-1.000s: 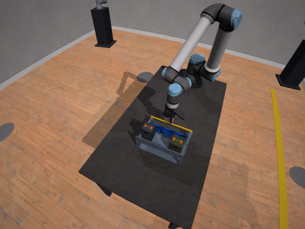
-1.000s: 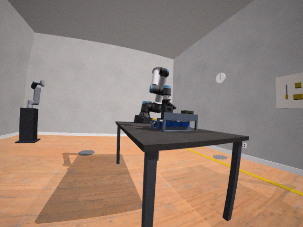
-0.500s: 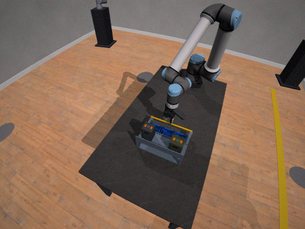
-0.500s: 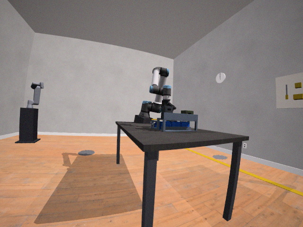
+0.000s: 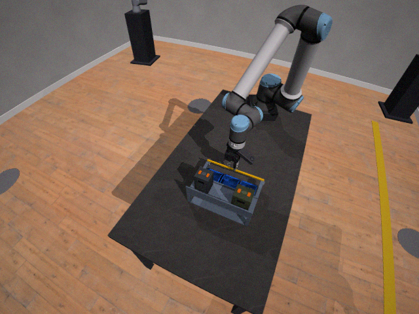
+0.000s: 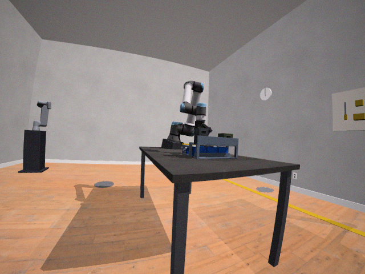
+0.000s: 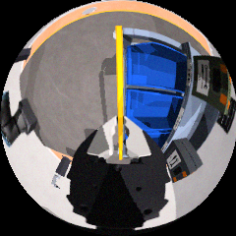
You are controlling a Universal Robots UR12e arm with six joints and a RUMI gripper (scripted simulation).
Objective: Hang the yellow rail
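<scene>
rail (image 5: pixel 248 174) yellow | bins (image 7: pixel 149 88) blue | table (image 5: pixel 203 256) dark grey | floor (image 5: pixel 84 135) orange wood-grain

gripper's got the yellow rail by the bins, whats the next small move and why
Probably a slow, level descent. The gripper is shut on the yellow rail near its middle, alongside the blue bins. The hooks and end plates aren't discernible, so check end clearance before releasing.
</scene>
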